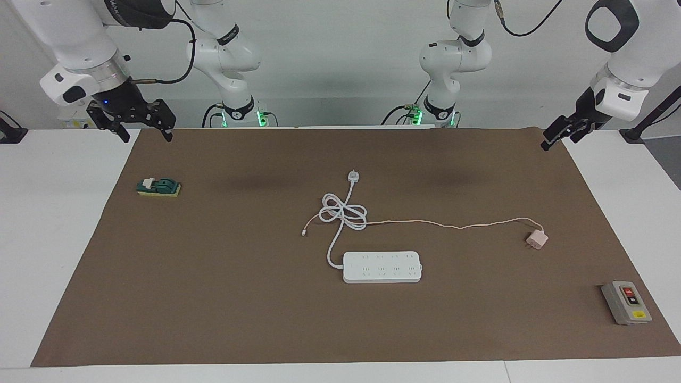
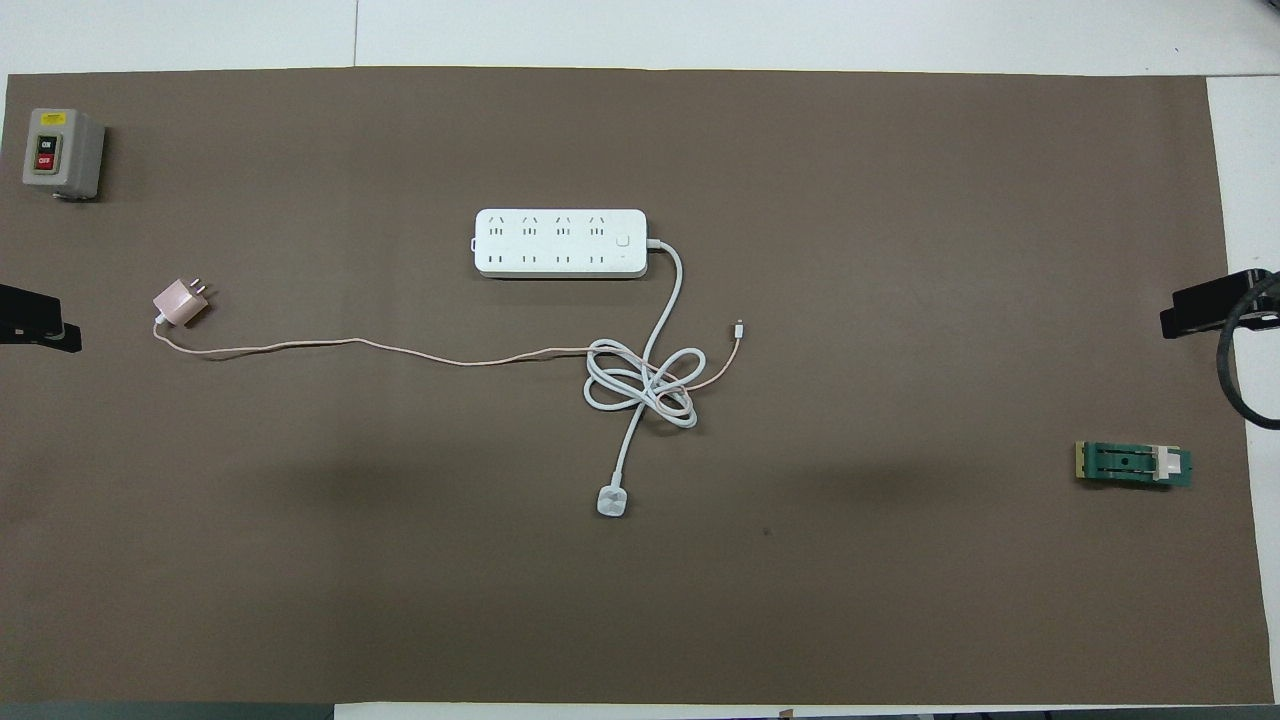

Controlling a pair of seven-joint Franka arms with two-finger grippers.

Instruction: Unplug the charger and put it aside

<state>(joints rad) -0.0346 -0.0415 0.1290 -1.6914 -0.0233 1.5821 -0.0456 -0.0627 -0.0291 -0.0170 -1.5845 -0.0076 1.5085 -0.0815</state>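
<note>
Small pale pink cube charger [image 1: 537, 240], prongs bare, thin pink cable.

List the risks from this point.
The charger already lies unplugged, apart from the power strip, toward the left arm's end. Risks:
1. Its pink cable runs through the strip's white cord loops; moving the charger may drag that cord and the strip.
2. It rests prongs-out on its side, a small target that may slip.
Both the left gripper and right gripper wait at the mat's corners.
</note>
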